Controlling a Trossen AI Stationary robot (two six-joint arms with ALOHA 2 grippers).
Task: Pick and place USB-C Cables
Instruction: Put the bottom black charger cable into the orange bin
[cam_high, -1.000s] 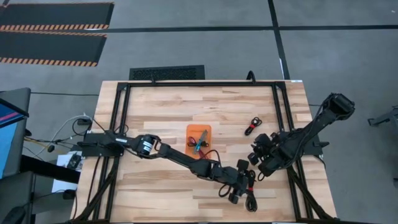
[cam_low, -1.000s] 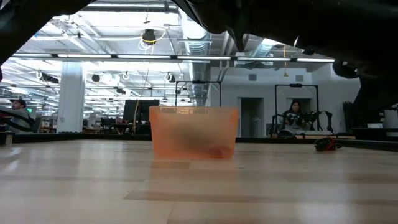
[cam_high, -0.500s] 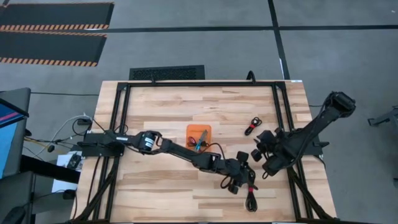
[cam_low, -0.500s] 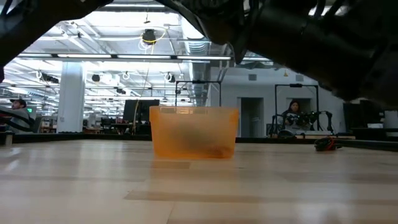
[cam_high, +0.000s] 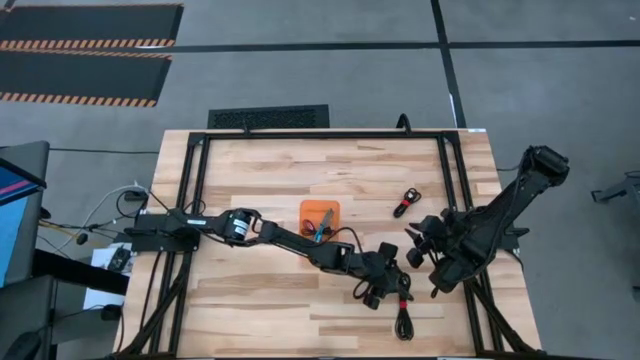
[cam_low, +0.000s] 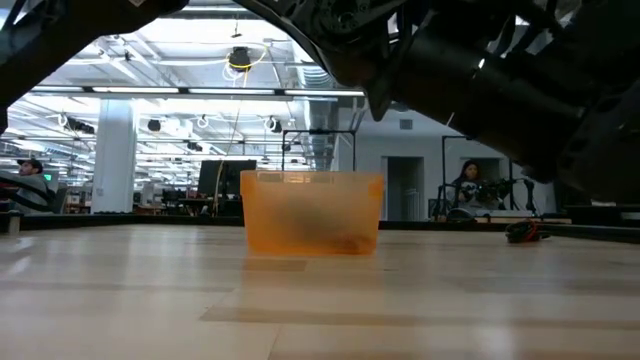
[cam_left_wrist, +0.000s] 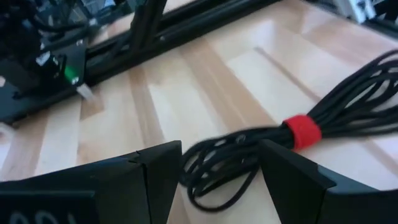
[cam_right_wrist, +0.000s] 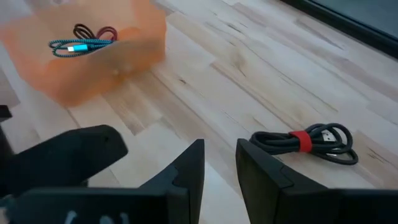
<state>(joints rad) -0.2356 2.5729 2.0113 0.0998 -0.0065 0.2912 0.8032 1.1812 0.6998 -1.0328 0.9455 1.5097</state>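
Observation:
A black USB-C cable bundle (cam_high: 404, 318) with a red tie (cam_left_wrist: 301, 132) lies near the table's near-right part. My left gripper (cam_high: 392, 292) (cam_left_wrist: 221, 155) is open around its looped end. My right gripper (cam_high: 415, 250) (cam_right_wrist: 219, 149) hovers just right of it, fingers parted by a narrow gap, holding nothing. Another black bundle with a red tie (cam_high: 405, 201) (cam_right_wrist: 305, 142) lies on the wood farther back. The orange bin (cam_high: 320, 220) (cam_low: 312, 212) holds a teal cable (cam_right_wrist: 78, 46) and a maroon one (cam_right_wrist: 96, 31). My left gripper has the looped end (cam_left_wrist: 217, 167) of the black bundle between its two fingers, short of the red tie. The fingers lie across the bundle, coming from the table's left side. The rest of the bundle trails toward the near edge (cam_high: 405, 328); whether it is off the wood I cannot tell.
A black frame rail (cam_high: 455, 190) runs along the table's right side beside my right arm. The two arms stand close together near the table's near-right part. In the low view, people sit in the room behind the table.
My left gripper has moved a little toward the far edge, onto the black bundle's looped end. My right gripper has risen slightly. The bundle has stayed about where it lay.

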